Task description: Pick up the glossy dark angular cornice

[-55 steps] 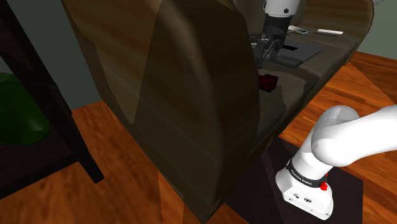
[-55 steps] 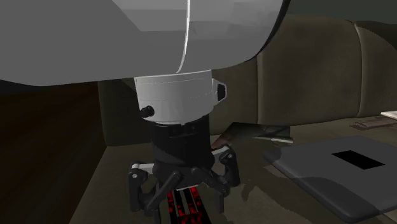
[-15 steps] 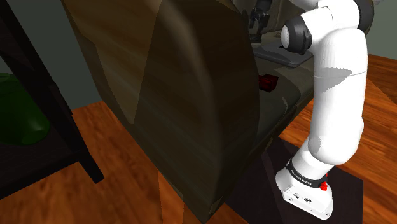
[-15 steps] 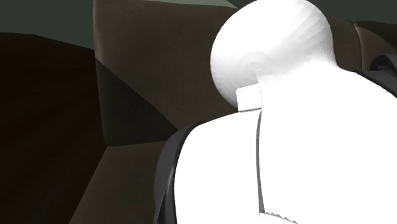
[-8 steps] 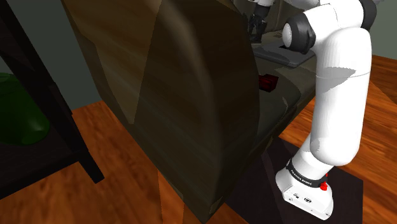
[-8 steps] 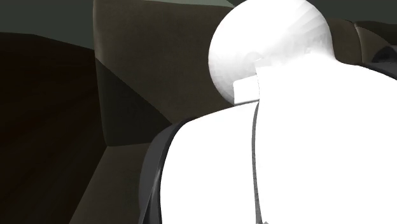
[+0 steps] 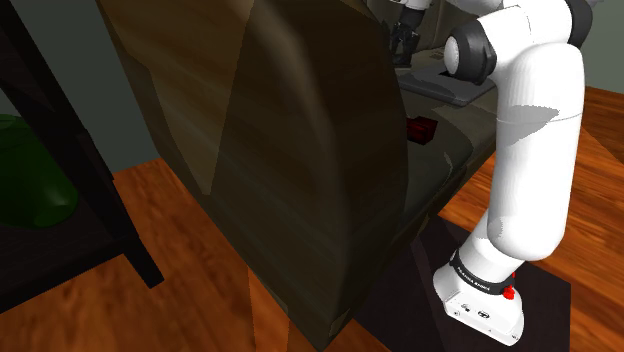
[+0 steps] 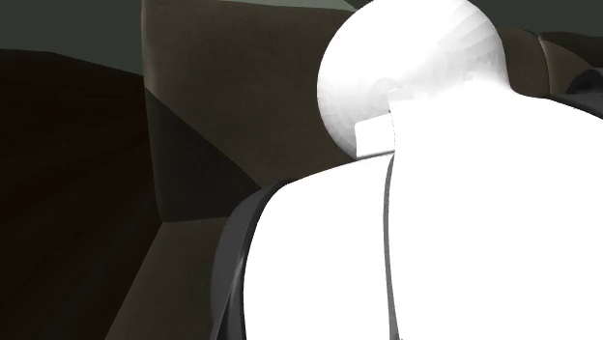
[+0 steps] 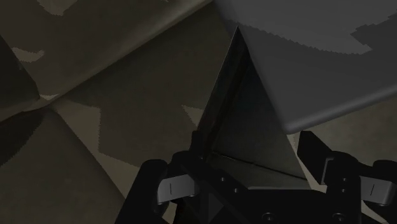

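Arm's barely budged this last half-second, my gripper (image 9: 247, 167) parked spread around the cornice (image 9: 245, 118), so squeeze next I reckon.

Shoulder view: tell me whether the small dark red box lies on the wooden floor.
No, the small dark red box rests on the seat of the brown sofa.

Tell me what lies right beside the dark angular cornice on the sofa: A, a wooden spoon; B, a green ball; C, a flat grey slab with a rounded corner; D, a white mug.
C: in the wrist view the flat grey slab lies right beside the glossy dark, triangular cornice, with the olive sofa cushion under them.
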{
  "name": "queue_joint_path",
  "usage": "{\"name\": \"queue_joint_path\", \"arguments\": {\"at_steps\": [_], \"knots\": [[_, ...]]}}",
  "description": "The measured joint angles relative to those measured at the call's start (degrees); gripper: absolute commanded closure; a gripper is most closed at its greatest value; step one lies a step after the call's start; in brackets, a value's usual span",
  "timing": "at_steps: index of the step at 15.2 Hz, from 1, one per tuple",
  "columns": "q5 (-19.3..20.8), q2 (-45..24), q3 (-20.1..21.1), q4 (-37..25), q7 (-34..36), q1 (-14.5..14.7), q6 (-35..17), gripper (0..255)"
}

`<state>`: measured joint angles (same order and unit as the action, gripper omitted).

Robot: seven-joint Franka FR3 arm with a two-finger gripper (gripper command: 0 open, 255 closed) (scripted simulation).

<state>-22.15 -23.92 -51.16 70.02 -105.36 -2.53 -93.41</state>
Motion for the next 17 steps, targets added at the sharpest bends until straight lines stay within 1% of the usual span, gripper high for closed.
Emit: {"name": "queue_joint_path", "arguments": {"at_steps": [2, 8, 13, 16, 17], "knots": [[-0.2, -0.3, 0.1, -0.7, 0.0, -0.3, 0.5, 255], [-1.9, -2.5, 0.8, -8.5, 0.3, -3.8, 6.2, 255], [-4.4, -5.5, 1.9, -18.0, 1.1, -8.4, 12.3, 255], [-7.4, -9.2, 3.6, -27.9, 1.9, -14.2, 17.6, 255], [-7.9, -10.0, 4.0, -30.0, 2.2, -15.3, 18.8, 255]]}}
